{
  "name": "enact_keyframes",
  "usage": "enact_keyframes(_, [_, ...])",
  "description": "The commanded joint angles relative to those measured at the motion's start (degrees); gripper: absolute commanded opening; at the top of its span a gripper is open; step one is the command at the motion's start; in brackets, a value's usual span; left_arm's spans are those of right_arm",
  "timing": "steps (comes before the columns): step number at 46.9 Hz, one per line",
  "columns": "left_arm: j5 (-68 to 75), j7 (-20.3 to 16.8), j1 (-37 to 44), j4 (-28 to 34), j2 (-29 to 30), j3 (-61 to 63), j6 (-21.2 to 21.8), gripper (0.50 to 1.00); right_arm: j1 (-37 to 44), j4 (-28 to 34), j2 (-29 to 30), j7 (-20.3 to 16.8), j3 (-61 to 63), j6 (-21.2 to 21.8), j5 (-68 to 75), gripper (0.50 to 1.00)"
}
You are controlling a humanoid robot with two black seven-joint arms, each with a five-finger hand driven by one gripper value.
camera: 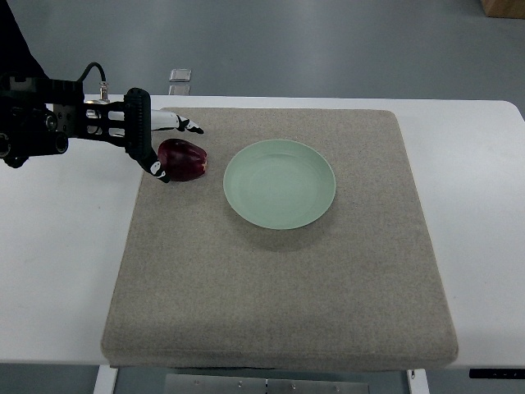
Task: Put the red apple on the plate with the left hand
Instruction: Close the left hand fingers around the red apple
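Observation:
A dark red apple (184,159) lies on the grey mat (279,279), just left of the pale green plate (280,183). The plate is empty and sits in the upper middle of the mat. My left hand (178,151) comes in from the left edge and is at the apple's left side. Its fingers (190,126) reach past the apple's far side and the thumb (158,171) lies at its near left side. The fingers are spread and not closed on the apple. The apple rests on the mat. The right arm is out of view.
The mat lies on a white table (66,263). A small clear object (180,75) sits at the table's far edge behind the hand. Grey floor lies beyond the table.

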Motion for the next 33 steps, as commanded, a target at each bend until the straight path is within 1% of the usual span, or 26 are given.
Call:
enact_keyframes(1, [-0.01, 0.09, 0.23, 0.07, -0.12, -0.01, 0.06, 0.937, -0.01, 0.0, 0.0, 0.0, 0.0, 0.0, 0.01, 0.93])
enact_keyframes(3, [-0.01, 0.17, 0.49, 0.07, -0.12, -0.01, 0.15, 0.928, -0.01, 0.0, 0.0, 0.0, 0.0, 0.0, 0.01, 0.93])
enact_keyframes(6, [-0.01, 0.17, 1.19, 0.16, -0.47, -0.01, 0.15, 0.9, -0.01, 0.0, 0.0, 0.0, 0.0, 0.0, 0.01, 0.93])
enact_keyframes(8, [-0.01, 0.17, 1.37, 0.16, -0.64, -0.01, 0.15, 0.896, -0.01, 0.0, 0.0, 0.0, 0.0, 0.0, 0.01, 0.93])
enact_keyframes(12, [-0.01, 0.26, 1.63, 0.16, -0.65, -0.01, 0.24, 0.864, -0.01, 0.0, 0.0, 0.0, 0.0, 0.0, 0.01, 0.93])
enact_keyframes(14, [-0.01, 0.35, 1.72, 0.16, -0.65, -0.01, 0.24, 0.859, -0.01, 0.0, 0.0, 0.0, 0.0, 0.0, 0.01, 0.93])
enact_keyframes(16, [-0.01, 0.35, 1.72, 0.24, -0.65, -0.01, 0.24, 0.844, -0.01, 0.0, 0.0, 0.0, 0.0, 0.0, 0.01, 0.93])
enact_keyframes(26, [-0.01, 0.44, 2.43, 1.56, -0.82, -0.01, 0.24, 0.681, -0.09, 0.0, 0.0, 0.0, 0.0, 0.0, 0.01, 0.93])
enact_keyframes(28, [-0.01, 0.44, 2.43, 1.56, -0.82, -0.01, 0.24, 0.636, -0.01, 0.0, 0.0, 0.0, 0.0, 0.0, 0.01, 0.93])
enact_keyframes(30, [-0.01, 0.44, 2.43, 1.56, -0.82, -0.09, 0.41, 0.615, -0.01, 0.0, 0.0, 0.0, 0.0, 0.0, 0.01, 0.928])
enact_keyframes(31, [-0.01, 0.44, 2.34, 1.56, -0.82, -0.1, 0.5, 0.594, -0.01, 0.0, 0.0, 0.0, 0.0, 0.0, 0.01, 0.93])
enact_keyframes(33, [-0.01, 0.44, 2.16, 1.56, -0.65, -0.1, 1.03, 0.583, -0.01, 0.0, 0.0, 0.0, 0.0, 0.0, 0.01, 0.928])
